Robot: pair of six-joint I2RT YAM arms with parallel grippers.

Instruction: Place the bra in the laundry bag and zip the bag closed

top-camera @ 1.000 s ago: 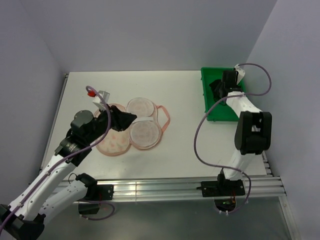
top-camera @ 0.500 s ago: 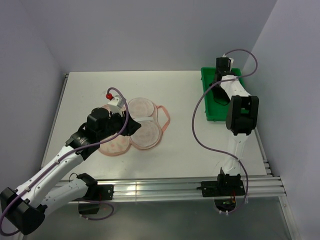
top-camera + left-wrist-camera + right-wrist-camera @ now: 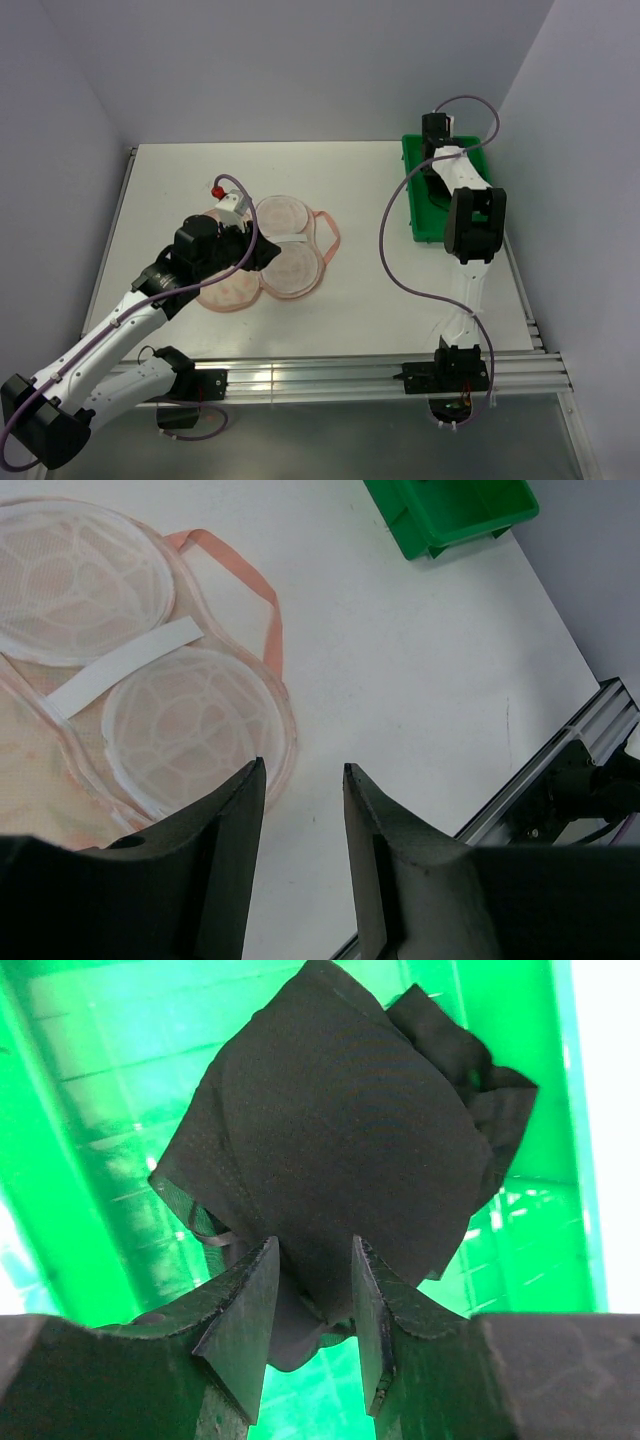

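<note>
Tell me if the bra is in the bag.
Out: the bra lies bunched in the green tray, far from the laundry bag.

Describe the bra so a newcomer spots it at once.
Find the green tray at the table's far right corner. Inside it lies a crumpled black cloth, the bra, at the right arm's fingers. It is plain matte dark, unlike the pink mesh bag at centre-left.

The soft fabric bra (image 3: 340, 1140) is plain black inside the bright green plastic tray (image 3: 60, 1160), and left of that tray the rounded mesh laundry bag (image 3: 285, 265) is peach-pink with faint red-orange marks, pink trim and a white strip.
</note>
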